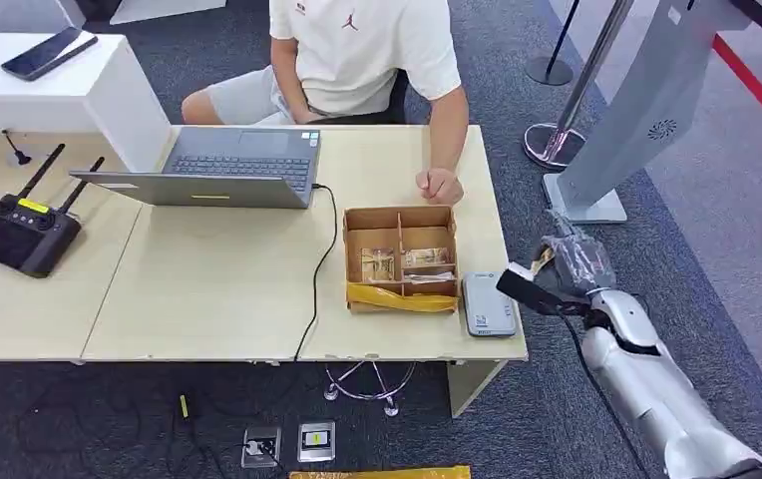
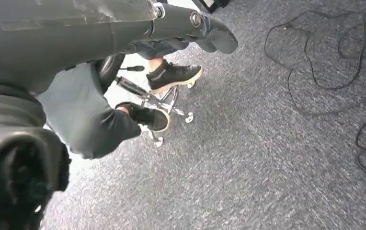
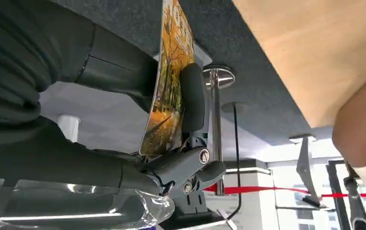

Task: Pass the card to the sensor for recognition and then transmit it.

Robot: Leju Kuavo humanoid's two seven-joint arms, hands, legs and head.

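I see box (image 1: 400, 257) on tabletop (image 1: 217, 299), sensor (image 1: 488, 305) just right of it at front edge. Laptop (image 1: 219, 168) behind, left of box; controller (image 1: 24, 233) far left. My right hand (image 1: 569, 267) off tabletop's right edge, holding card (image 3: 168, 81), near sensor.

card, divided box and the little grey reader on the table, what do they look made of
Card: looks like glossy printed plastic or coated card; thin, flat, with an autumn-tree picture, pinched in the right hand. Divided box: brown corrugated cardboard, matte, with raw partition edges and yellow tape along the front. Reader: probably moulded grey plastic, smooth with rounded corners.
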